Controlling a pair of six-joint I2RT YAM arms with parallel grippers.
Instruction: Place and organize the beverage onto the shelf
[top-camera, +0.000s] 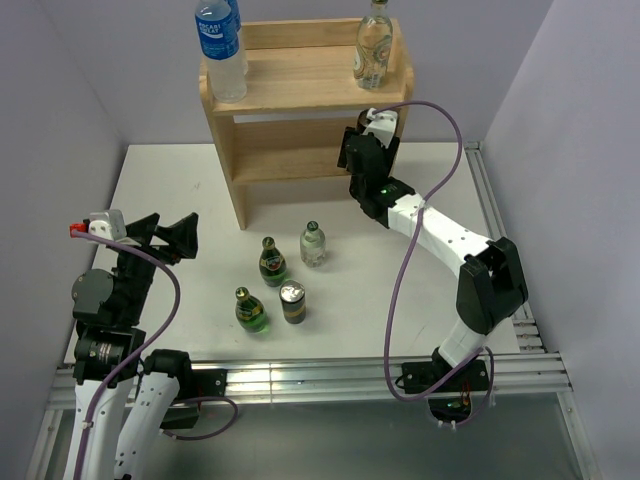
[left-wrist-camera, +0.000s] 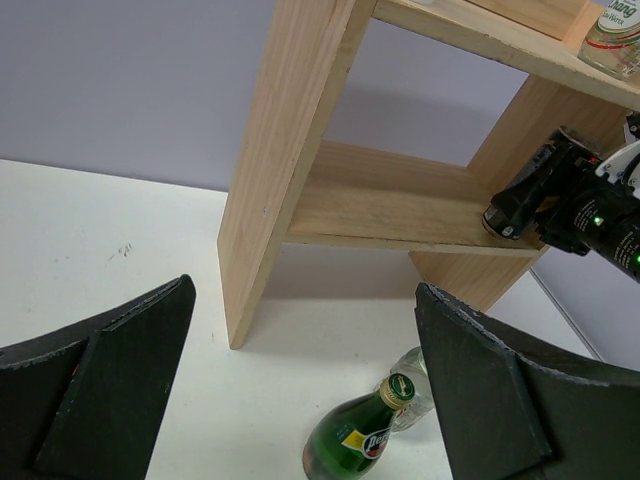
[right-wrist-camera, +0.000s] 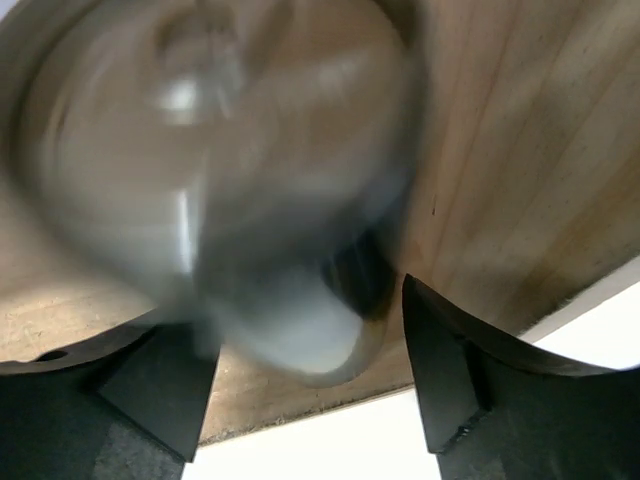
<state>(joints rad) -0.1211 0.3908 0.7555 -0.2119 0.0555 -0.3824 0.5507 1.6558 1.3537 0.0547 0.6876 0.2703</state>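
The wooden shelf (top-camera: 300, 85) stands at the back. A clear glass bottle (top-camera: 374, 45) stands on its top tier at the right. On the table stand two green bottles (top-camera: 272, 262) (top-camera: 251, 310), a clear bottle (top-camera: 313, 243) and a dark can (top-camera: 292, 302). My right gripper (top-camera: 362, 150) reaches into the right end of the shelf's lower tier. In the right wrist view its jaws (right-wrist-camera: 305, 330) are spread, with a blurred can (right-wrist-camera: 230, 150) between them on the wood (right-wrist-camera: 520, 150). My left gripper (top-camera: 165, 235) is open and empty, above the table left of the bottles.
A tall plastic water bottle (top-camera: 222, 45) with a blue label stands on the shelf's top left. In the left wrist view a green bottle (left-wrist-camera: 355, 440) and a clear bottle (left-wrist-camera: 418, 378) stand below the open jaws, in front of the shelf's side panel (left-wrist-camera: 270, 180).
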